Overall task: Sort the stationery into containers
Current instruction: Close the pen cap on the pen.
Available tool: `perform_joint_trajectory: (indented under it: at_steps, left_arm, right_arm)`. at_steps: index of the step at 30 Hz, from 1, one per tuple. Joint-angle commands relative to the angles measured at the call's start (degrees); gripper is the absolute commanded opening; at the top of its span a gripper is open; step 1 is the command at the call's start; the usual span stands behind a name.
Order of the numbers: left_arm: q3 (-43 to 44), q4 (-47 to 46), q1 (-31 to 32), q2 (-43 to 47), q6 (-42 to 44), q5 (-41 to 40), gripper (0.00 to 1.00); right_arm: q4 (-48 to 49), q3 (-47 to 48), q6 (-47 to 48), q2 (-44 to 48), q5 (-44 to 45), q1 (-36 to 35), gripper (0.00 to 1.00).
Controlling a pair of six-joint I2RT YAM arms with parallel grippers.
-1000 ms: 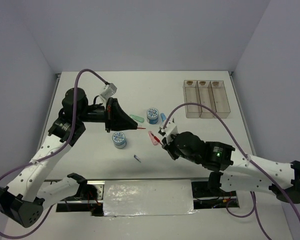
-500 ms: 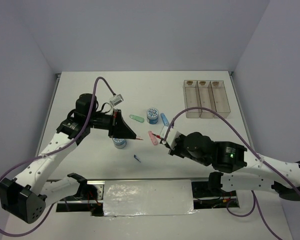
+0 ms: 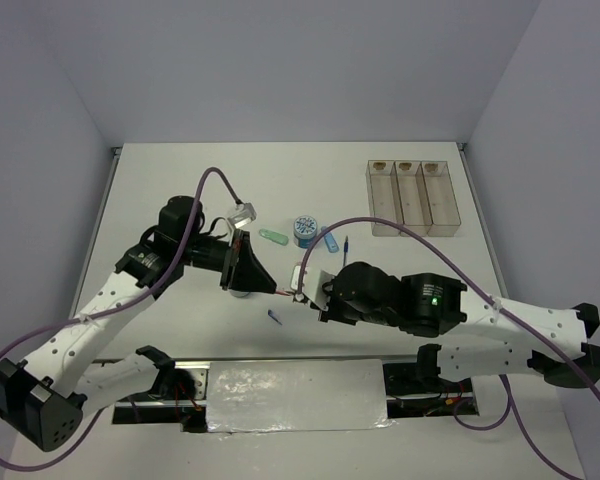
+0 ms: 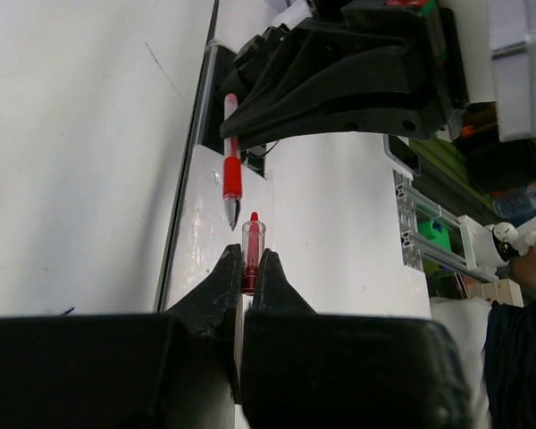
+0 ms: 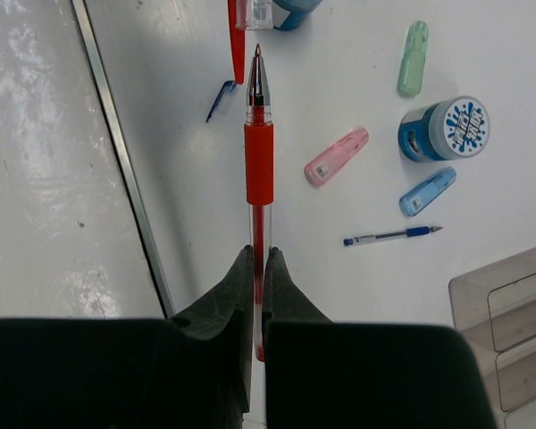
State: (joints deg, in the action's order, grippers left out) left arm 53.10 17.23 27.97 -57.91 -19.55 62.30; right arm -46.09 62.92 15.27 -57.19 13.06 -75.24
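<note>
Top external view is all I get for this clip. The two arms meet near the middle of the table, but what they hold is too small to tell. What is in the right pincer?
Observer: The right wrist view shows the right pincer shut on a red pen, uncapped, with its tip pointing away from the fingers.
Operator: And the left one?
Observer: In the left wrist view, the left pincer is shut on the red cap, a clear sleeve with red inside.
Operator: Is the cap on the pen?
Observer: No. Both wrist views show the pen's tip just short of the cap and not inside it.
</note>
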Motion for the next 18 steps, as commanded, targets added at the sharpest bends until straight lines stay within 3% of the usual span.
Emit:
perform_joint_trajectory:
  at_steps: [1,18]
  left_arm:
    - [1.74,2.45,0.25,-0.89,4.25,-1.74,0.0]
    - [3.33,3.51,2.09,-1.94,6.1,-0.52,0.0]
  right_arm:
    - [-1.72,2.21,-0.76,1.73,-0.32,-0.52,0.0]
    - [-3.05,1.95,-1.82,1.03,0.21,-0.96,0.0]
